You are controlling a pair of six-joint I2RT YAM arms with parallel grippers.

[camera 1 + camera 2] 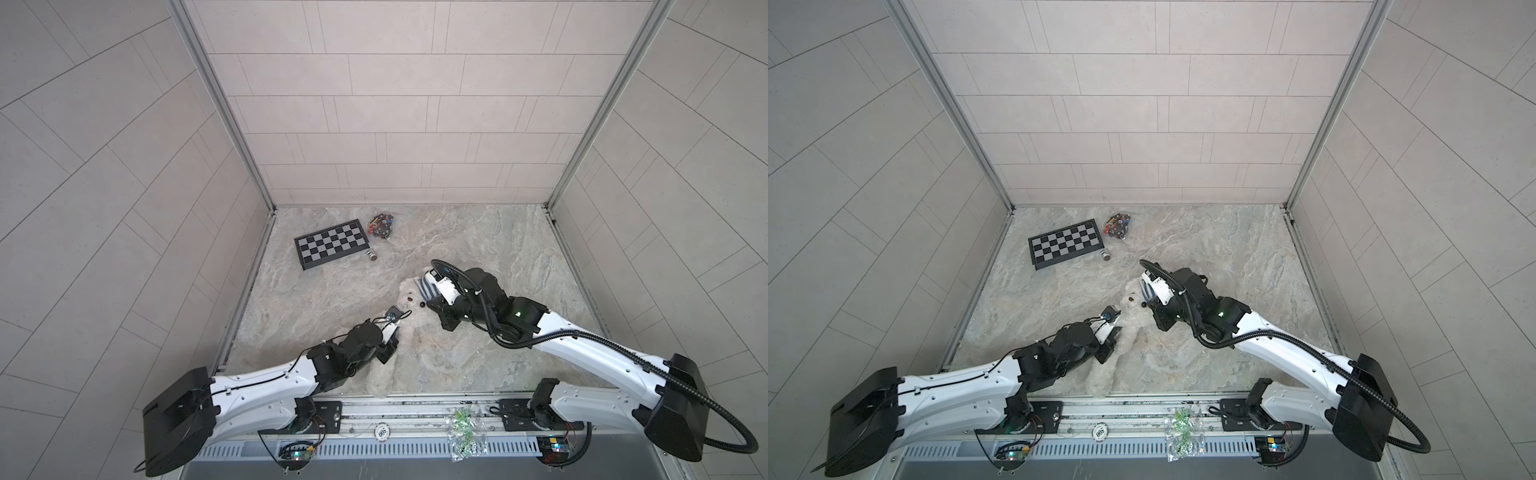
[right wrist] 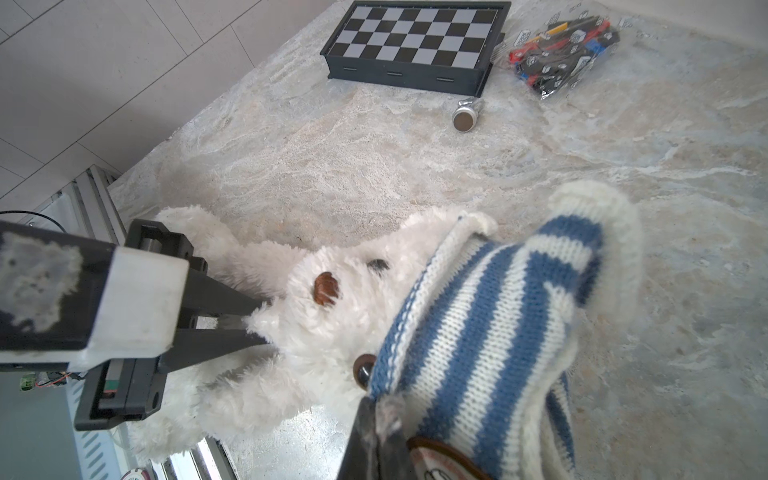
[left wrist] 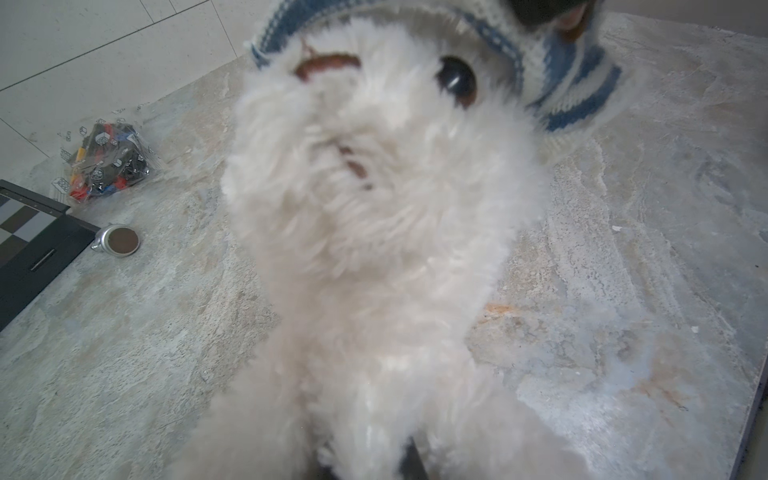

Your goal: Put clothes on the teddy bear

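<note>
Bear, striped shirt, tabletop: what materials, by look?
By look: teddy bear, white long-pile plush, matte; fibres stand shaggy. striped shirt, blue-and-white knit, likely wool or acrylic yarn; stitch rows show. tabletop, veined stone-look surface, faint sheen; real marble or printed laminate, cannot tell.

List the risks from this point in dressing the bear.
1. The striped shirt covers only the top of the head of the teddy bear, with its hem at one eye; pulling may snag there.
2. The left tool seems to pinch just fur, so a pull by the right tool could drag the bear loose.
</note>
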